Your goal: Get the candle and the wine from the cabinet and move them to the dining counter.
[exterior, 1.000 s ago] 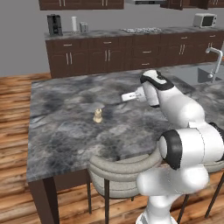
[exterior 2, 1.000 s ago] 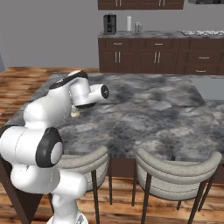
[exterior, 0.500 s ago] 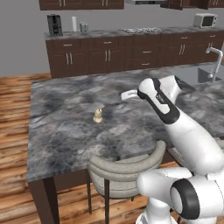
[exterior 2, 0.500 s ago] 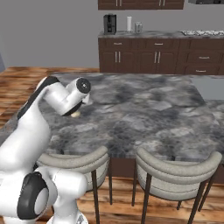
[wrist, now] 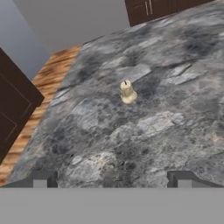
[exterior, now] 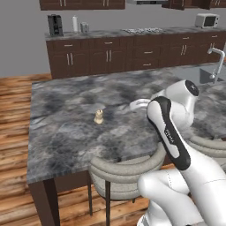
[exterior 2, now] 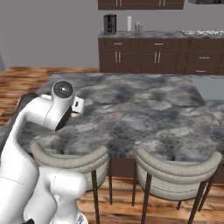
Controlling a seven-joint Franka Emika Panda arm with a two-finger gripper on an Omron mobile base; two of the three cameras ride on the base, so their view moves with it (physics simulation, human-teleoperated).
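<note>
The candle (exterior: pixel 99 117) (wrist: pixel 127 92), small and cream-beige, stands upright on the dining counter (exterior: pixel 62 137) (exterior 2: pixel 144 113) (wrist: pixel 175 65), a grey-black marbled island top. My gripper (exterior: pixel 132 105) (wrist: pixel 111 181) hovers over the counter to the candle's right, well apart from it. It points toward the candle, open, with nothing between its fingertips (wrist: pixel 40 179). The hand (exterior 2: pixel 78 106) shows beside the arm's white elbow. The wine is out of view. Dark wall cabinets (exterior: pixel 84 3) run along the back wall's top; I cannot tell which is the task's cabinet.
Grey cushioned stools (exterior: pixel 128 170) (exterior 2: pixel 175 168) stand at the counter's near edge. Behind the island is a back counter with dark lower cabinets (exterior: pixel 110 55), a coffee machine (exterior: pixel 54 25) and a microwave (exterior: pixel 207 20). A sink faucet (exterior: pixel 216 59) stands at the right.
The arm has refolded, its elbow swinging up toward the cameras, while the hand stayed over the counter right of the candle. The candle has not moved and the gripper stays open.
</note>
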